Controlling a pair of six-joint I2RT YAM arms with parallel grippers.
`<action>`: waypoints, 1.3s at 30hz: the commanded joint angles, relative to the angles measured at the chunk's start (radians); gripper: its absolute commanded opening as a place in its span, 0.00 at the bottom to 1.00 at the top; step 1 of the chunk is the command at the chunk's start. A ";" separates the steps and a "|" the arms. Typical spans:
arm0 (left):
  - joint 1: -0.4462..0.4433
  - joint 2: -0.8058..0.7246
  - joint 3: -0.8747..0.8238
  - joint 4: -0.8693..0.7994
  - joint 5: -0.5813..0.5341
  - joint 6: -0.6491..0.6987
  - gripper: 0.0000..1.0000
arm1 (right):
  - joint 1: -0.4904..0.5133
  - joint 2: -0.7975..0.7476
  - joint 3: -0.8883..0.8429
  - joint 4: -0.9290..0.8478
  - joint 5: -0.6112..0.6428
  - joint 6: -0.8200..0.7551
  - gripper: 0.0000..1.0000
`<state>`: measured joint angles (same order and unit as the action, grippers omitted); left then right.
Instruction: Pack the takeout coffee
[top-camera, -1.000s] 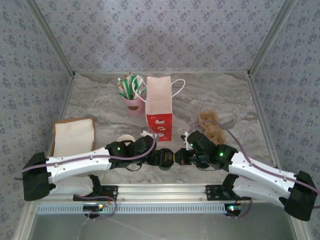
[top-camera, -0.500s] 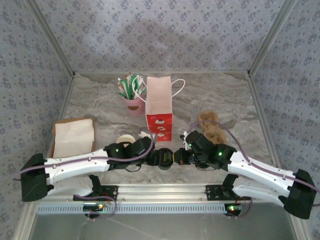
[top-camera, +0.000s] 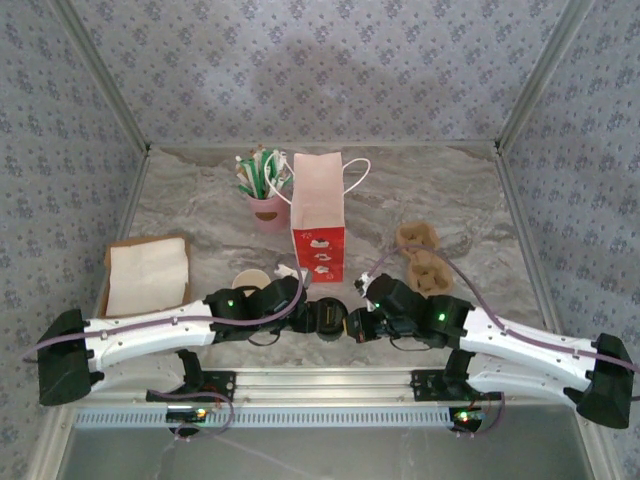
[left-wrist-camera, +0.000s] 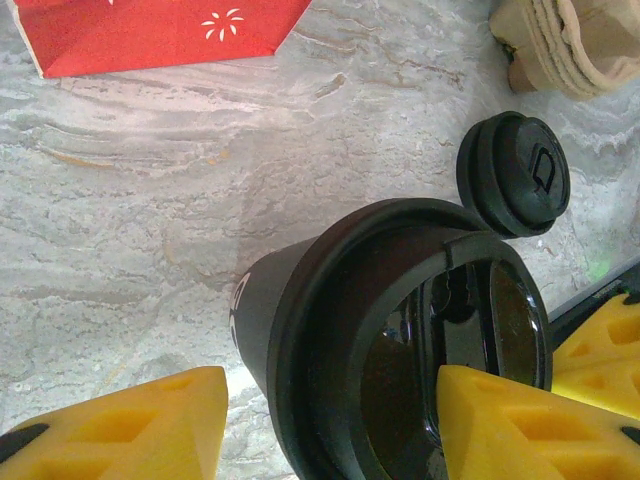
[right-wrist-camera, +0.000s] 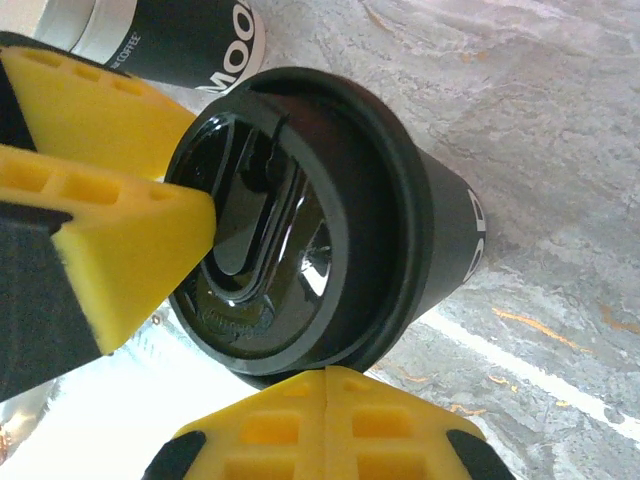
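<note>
My left gripper (left-wrist-camera: 322, 402) pinches the coffee cup (left-wrist-camera: 400, 330) just on the near side of the red-and-white bag (top-camera: 318, 212). The cup stands upright, long axis vertical, black lid up. My right gripper (right-wrist-camera: 325, 388), fingers pressed together, sits against the lid's rim.

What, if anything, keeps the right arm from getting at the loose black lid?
Probably nothing: the loose black lid lies on bare table near the right tool, with no obstacle between. That tool is shut beside the lidded cup, so it must open first.

View edges crop the lidded cup (left-wrist-camera: 340, 320) and red bag (left-wrist-camera: 150, 30).
</note>
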<state>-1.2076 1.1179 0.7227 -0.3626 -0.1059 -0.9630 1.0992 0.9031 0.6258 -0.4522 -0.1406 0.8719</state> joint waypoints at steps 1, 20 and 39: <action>-0.010 -0.001 -0.011 -0.072 -0.025 0.002 0.57 | 0.017 -0.019 0.030 -0.007 0.049 -0.002 0.06; -0.008 0.027 0.020 -0.076 -0.037 0.007 0.60 | 0.077 -0.023 -0.019 0.089 0.127 0.030 0.06; -0.008 0.016 0.068 -0.062 -0.043 0.044 0.73 | 0.053 -0.092 -0.013 -0.001 0.119 0.013 0.12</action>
<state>-1.2121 1.1339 0.7475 -0.3946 -0.1284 -0.9466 1.1561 0.8265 0.6075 -0.4099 -0.0364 0.8936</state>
